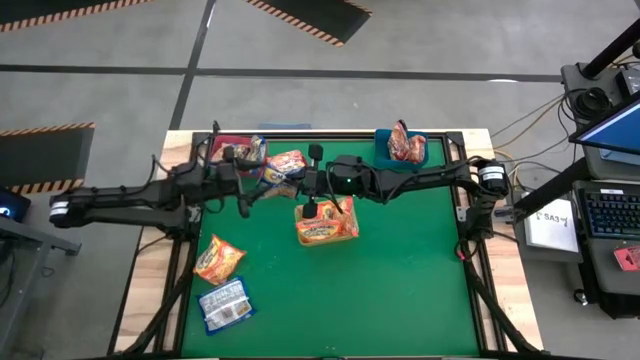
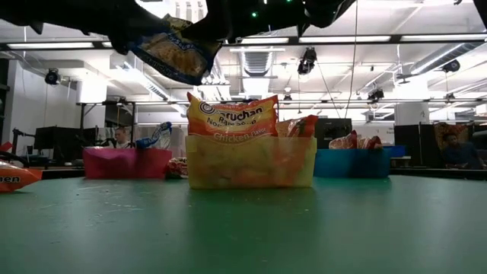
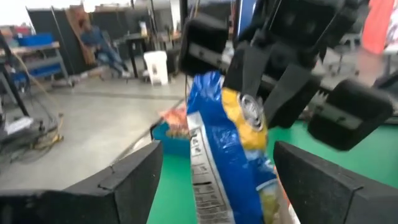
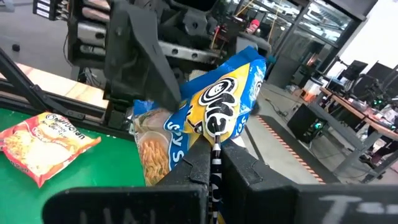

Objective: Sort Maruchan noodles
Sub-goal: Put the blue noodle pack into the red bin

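A blue-and-yellow Maruchan noodle packet (image 4: 214, 102) hangs in the air over the far middle of the table, with my right gripper (image 4: 214, 146) shut on it. My left gripper (image 3: 217, 186) is open, one finger standing on either side of this packet (image 3: 227, 155) without touching it. More noodle packets lie loose on the green mat: an orange one (image 1: 218, 258) and a blue one (image 1: 225, 305) at the near left. Orange packets stand upright in the yellowish bin (image 2: 251, 164). My right gripper pinches the blue packet's edge (image 4: 216, 127) between its two shut fingers, which reach in level from the table's right. The packet (image 2: 171, 49) hangs tilted, clear of the table and of the bins.
A red bin (image 2: 125, 162) with packets stands at the far left, and a blue bin (image 2: 354, 162) with red packets at the far right. The yellowish bin (image 1: 325, 225) sits mid-table beneath the arms. Bare mat lies to the near right.
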Robot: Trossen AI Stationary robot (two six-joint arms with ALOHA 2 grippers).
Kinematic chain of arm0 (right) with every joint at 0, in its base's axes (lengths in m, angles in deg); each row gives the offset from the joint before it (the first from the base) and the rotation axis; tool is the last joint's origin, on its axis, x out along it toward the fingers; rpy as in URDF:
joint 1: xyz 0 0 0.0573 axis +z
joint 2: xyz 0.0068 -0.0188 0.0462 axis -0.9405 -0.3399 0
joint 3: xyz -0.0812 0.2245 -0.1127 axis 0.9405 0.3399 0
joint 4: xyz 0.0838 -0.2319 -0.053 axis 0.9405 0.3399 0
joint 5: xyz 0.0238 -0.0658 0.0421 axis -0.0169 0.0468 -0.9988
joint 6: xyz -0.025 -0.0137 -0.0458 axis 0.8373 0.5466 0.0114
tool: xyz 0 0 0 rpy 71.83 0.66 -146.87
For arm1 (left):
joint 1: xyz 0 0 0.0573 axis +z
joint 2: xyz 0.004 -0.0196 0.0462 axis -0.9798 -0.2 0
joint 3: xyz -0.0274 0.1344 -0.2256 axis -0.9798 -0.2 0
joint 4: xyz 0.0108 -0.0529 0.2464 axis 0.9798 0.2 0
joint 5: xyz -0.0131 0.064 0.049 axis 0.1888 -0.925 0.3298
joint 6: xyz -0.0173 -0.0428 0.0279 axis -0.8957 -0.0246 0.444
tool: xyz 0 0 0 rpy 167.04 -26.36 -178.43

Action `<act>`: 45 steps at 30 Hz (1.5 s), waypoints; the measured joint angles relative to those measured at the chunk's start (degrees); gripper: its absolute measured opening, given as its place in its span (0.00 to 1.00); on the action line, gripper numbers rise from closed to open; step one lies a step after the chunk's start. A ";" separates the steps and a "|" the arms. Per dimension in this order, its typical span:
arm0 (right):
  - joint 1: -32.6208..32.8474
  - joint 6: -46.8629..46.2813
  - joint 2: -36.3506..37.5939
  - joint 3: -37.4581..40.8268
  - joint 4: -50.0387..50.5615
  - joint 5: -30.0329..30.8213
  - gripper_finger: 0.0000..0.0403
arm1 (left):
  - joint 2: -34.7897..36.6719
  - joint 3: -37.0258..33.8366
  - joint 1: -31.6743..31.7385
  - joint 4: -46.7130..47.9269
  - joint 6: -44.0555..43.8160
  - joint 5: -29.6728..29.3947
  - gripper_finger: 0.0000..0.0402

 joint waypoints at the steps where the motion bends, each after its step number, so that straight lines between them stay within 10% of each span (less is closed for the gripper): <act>1: 0.00 0.00 0.00 0.00 0.02 -0.01 0.02 | -0.95 0.51 0.02 0.77 -0.05 -0.02 0.71; 10: 0.00 -0.10 0.00 0.00 0.17 0.03 0.02 | -6.96 4.35 0.13 4.58 -0.51 -1.85 0.63; 25: -0.02 -4.99 0.02 0.02 1.44 0.11 0.11 | -7.55 5.01 0.13 5.21 0.81 -3.36 0.17; 36: 0.00 -9.01 5.47 0.04 9.86 0.07 0.33 | -7.39 5.86 0.17 5.34 -1.33 -6.26 0.14; 45: -0.04 -13.71 16.98 0.05 27.64 0.62 0.37 | -8.94 9.89 0.15 14.36 -9.96 -19.63 0.14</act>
